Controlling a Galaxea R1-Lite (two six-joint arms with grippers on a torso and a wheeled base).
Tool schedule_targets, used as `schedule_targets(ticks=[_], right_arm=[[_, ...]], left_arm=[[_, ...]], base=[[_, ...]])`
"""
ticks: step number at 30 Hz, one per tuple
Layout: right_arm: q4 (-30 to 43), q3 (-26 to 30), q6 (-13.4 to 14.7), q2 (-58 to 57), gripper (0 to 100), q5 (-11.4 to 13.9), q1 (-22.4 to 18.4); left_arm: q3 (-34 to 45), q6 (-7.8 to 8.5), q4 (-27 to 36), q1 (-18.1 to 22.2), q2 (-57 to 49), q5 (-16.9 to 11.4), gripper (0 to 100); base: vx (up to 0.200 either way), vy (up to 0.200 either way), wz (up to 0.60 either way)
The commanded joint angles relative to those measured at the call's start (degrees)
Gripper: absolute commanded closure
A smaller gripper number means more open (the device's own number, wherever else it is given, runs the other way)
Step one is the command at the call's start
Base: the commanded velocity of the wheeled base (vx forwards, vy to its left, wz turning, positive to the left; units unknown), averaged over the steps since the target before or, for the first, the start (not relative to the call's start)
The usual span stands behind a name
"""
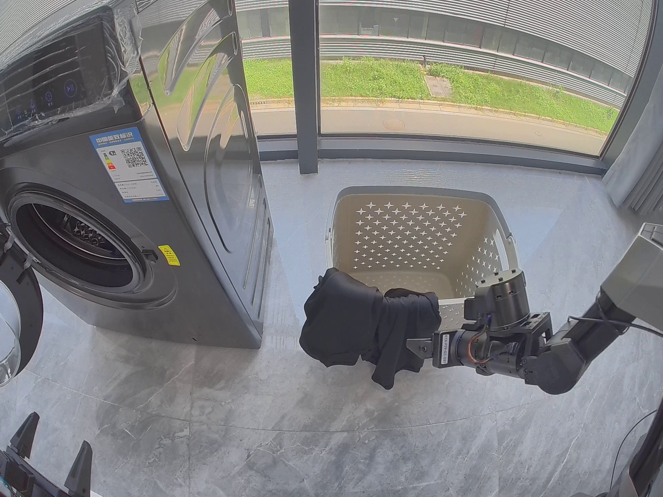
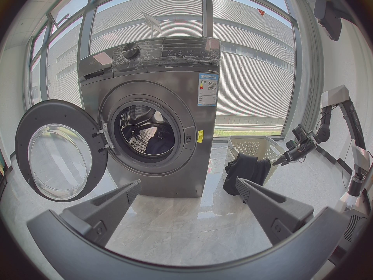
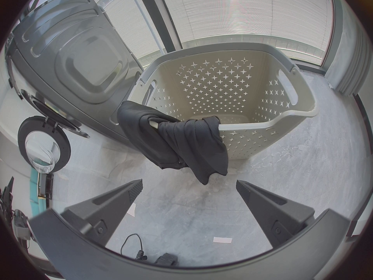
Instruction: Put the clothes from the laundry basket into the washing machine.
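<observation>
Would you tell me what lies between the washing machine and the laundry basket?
Bare floor, per the head view; only the black garment on the laundry basket rim overhangs it.

Cloth [image 1: 352,322] looks matt, basket [image 1: 414,232] plastic, washer [image 1: 207,195] probably glossy metal

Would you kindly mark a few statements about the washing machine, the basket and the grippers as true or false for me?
1. The door of the washing machine stands open. True.
2. The black garment lies flat on the floor. False: it hangs over the near rim of the laundry basket.
3. The right gripper is shut on the garment. False: it is open, with nothing between its fingers, just short of the garment.
4. Some dark clothing lies inside the drum. True.
</observation>
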State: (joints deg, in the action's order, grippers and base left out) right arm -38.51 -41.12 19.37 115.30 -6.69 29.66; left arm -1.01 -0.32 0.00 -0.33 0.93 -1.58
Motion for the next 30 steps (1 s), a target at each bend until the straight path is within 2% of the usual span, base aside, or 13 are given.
schedule_targets(ticks=[1, 8, 11, 22, 29, 30], right_arm=[[0.0, -3.5, 0.8, 5.3, 0, -0.3, 0.2], [-0.1, -7.7, 2.3, 10.7, 0, -1.0, 0.8], [-1.0, -10.1, 2.2, 12.9, 0, -2.1, 0.7], [-2.8, -17.2, 1.9, 18.1, 0, -2.4, -0.7], [-3.9, -18.0, 2.2, 19.0, 0, -2.4, -0.7], [-3.9, -18.0, 2.1, 19.0, 100, -2.4, -0.7]], left_arm=[[1.0, -0.03, 0.0, 0.0, -0.8, 0.0, 0], [1.0, 0.05, 0.0, 0.0, -0.8, 0.0, 0], [1.0, 0.05, 0.0, 0.0, -0.8, 0.0, 0], [1.0, -0.03, 0.0, 0.0, -0.8, 0.0, 0], [1.0, -0.03, 0.0, 0.0, -0.8, 0.0, 0], [1.0, -0.03, 0.0, 0.0, -0.8, 0.1, 0]], base=[[0.0, 0.0, 0.0], [0.0, 0.0, 0.0], [0.0, 0.0, 0.0], [0.0, 0.0, 0.0], [0.0, 0.0, 0.0], [0.0, 0.0, 0.0]])
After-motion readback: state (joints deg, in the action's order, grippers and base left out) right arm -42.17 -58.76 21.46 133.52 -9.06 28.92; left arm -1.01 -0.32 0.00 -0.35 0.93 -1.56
